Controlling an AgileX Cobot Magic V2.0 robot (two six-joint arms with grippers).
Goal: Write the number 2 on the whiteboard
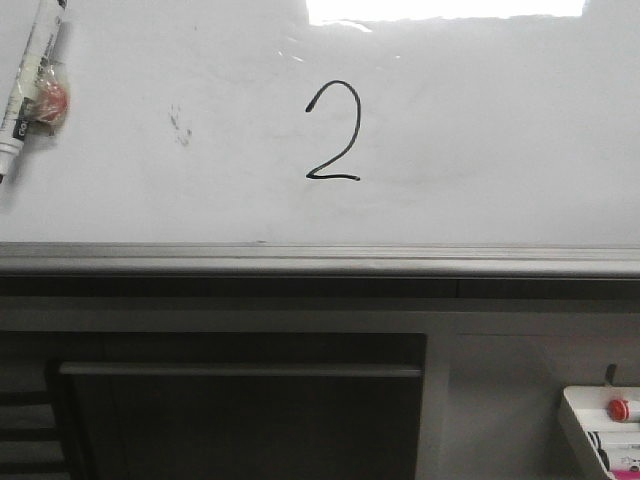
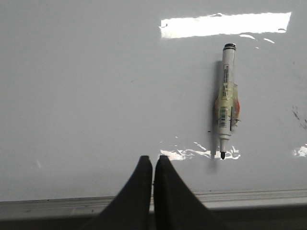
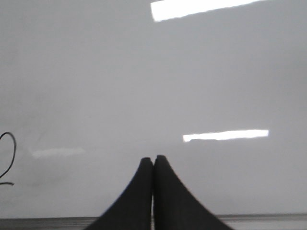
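A black handwritten number 2 (image 1: 333, 133) stands on the whiteboard (image 1: 480, 140), near its middle. Part of the digit shows at the edge of the right wrist view (image 3: 7, 158). A white marker (image 1: 28, 75) with a black tip hangs stuck on the board at the far left, uncapped; it also shows in the left wrist view (image 2: 226, 98). My left gripper (image 2: 153, 158) is shut and empty, in front of the board's lower part (image 2: 72, 96), left of the marker. My right gripper (image 3: 153, 158) is shut and empty, facing bare board (image 3: 192, 86). Neither gripper shows in the front view.
A grey metal rail (image 1: 320, 258) runs along the board's lower edge, with a dark cabinet panel (image 1: 240, 410) below it. A white tray (image 1: 605, 425) with markers, one with a red end, sits at the lower right. Small dark smudges (image 1: 180, 125) mark the board left of the digit.
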